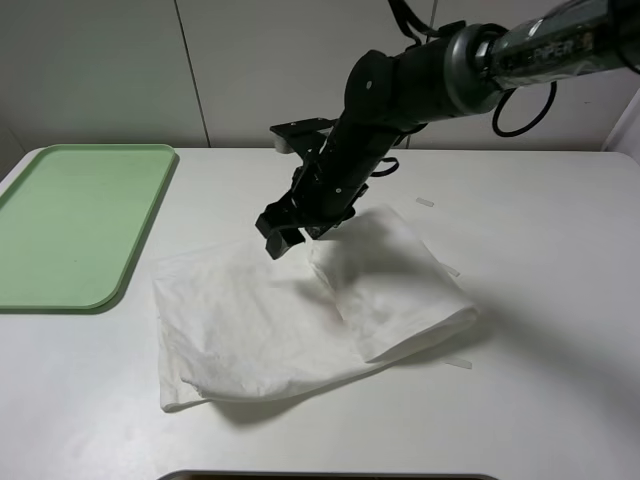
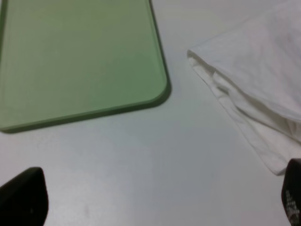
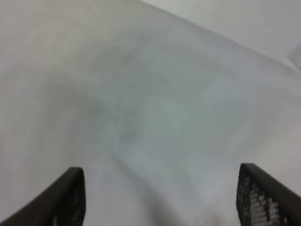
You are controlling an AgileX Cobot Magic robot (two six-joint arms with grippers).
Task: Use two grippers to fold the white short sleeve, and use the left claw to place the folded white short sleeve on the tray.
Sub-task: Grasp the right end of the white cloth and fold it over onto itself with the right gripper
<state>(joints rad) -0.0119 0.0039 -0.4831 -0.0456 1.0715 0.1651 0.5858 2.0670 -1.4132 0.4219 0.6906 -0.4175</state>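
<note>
White cotton is lying part-folded in the middle of the table: the shirt point(image 1: 250, 330), just right of the green tray point(image 1: 70, 220). Its long axis is running roughly left to right in the high view, with the right part doubled over; the collar end is not showing. The right gripper point(image 1: 285, 238) is hovering over it, jaws spread wide and empty. The left gripper point(image 2: 157, 200) is hanging wide too, near the shirt's layered edge. For a clean fold, both should be pinching every layer at matching corners and carrying them over evenly.
</note>
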